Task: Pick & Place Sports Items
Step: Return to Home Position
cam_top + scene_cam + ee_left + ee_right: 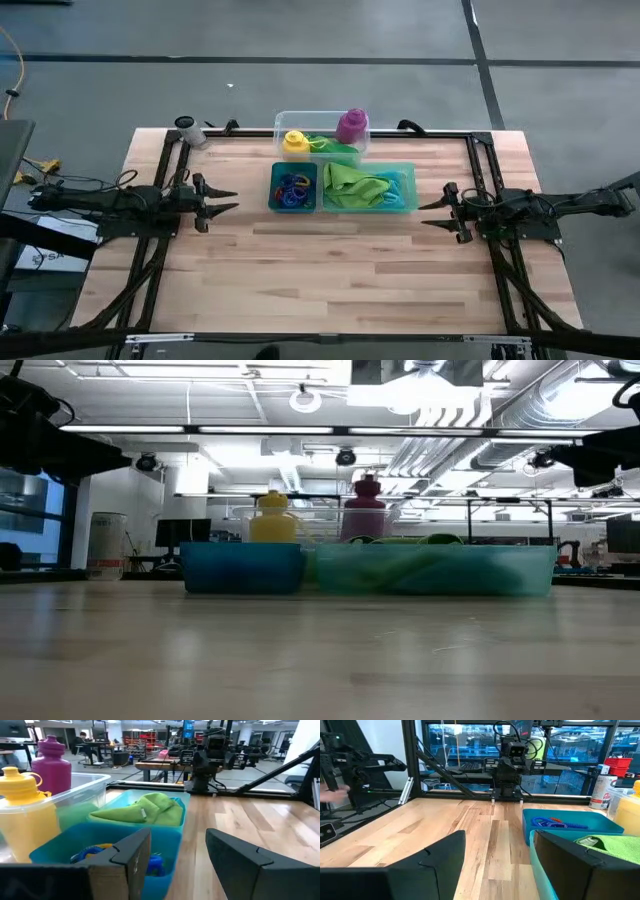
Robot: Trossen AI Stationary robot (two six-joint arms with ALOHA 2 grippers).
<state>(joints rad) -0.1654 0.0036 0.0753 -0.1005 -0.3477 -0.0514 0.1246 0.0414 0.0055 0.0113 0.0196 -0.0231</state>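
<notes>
your left hand [222,201] and right hand [437,213] sat spread, empty. rings [293,188] in the tray [412,190] looked light, springy; pinch across one coil.

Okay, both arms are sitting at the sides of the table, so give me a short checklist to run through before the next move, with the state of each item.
1. Left pincer open, holding nothing: ok.
2. Right pincer open, holding nothing: ok.
3. Both pincers apart from the teal tray, one on each side: ok.
4. Rings inside the tray compartment nearer the left arm: ok.
5. Green cloth in the other compartment: ok.
6. Yellow bottle and purple bottle upright in the clear tub: ok.
</notes>
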